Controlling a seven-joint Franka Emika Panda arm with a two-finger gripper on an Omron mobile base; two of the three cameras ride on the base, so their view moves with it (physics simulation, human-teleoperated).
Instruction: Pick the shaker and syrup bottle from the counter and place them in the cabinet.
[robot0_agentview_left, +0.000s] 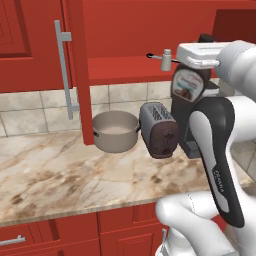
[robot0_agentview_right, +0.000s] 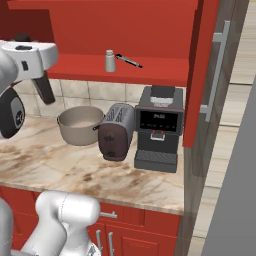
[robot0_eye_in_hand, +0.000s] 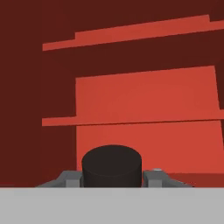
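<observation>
My gripper (robot0_agentview_left: 181, 64) is shut on the dark cap of the syrup bottle (robot0_agentview_left: 187, 86), a brown bottle with a white-and-brown label that hangs in the air in front of the cabinet shelf (robot0_agentview_left: 120, 70). In the hand view the bottle's cap (robot0_eye_in_hand: 112, 164) sits between my fingertips (robot0_eye_in_hand: 70, 177), with the red cabinet interior ahead. The small pale grey shaker (robot0_agentview_left: 166, 60) (robot0_agentview_right: 110, 61) stands upright on the shelf, just left of the bottle. The cabinet door (robot0_agentview_left: 75, 70) stands open, its silver bar handle (robot0_agentview_left: 62, 70) facing out.
A thin dark rod (robot0_agentview_right: 128, 61) lies on the shelf beside the shaker. On the marble counter (robot0_agentview_left: 60, 170) stand a grey pot (robot0_agentview_left: 115, 131), a brown-and-grey toaster (robot0_agentview_left: 159, 130) and a black coffee machine (robot0_agentview_right: 157, 127). A second open door (robot0_agentview_right: 200, 75) hangs at the right.
</observation>
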